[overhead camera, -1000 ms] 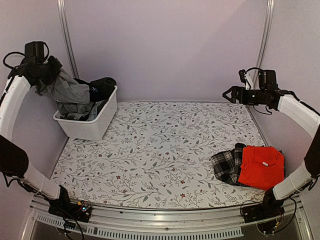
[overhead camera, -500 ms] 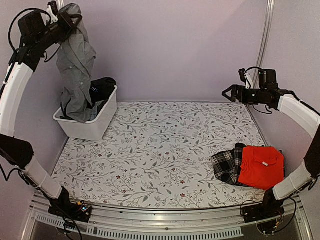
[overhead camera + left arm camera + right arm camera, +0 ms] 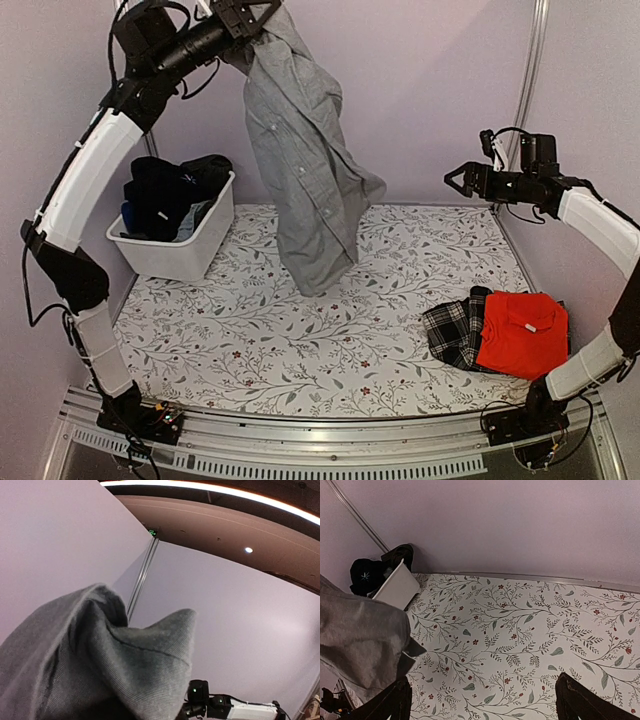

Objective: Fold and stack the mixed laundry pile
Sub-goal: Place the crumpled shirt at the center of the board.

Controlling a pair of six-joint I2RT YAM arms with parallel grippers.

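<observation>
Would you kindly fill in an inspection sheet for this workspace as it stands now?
Surface: floral table cover, flat.
Job's things: grey shirt hanging in air; red shirt folded on plaid cloth; dark garments in white tub.
Clutter: nothing seen.
Grippers: left gripper shut on grey shirt; right gripper open, holding nothing.
Cables: black cables at wrists and bases.
Surroundings: plain lilac walls, metal posts.

From my left jaws the long shirt [image 3: 300, 170] hangs right of the tub [image 3: 175, 255], which sits in the bench's [image 3: 330, 340] far left corner. A folded shirt [image 3: 522, 335] overlaps a cloth [image 3: 452, 330] at the near right corner.
</observation>
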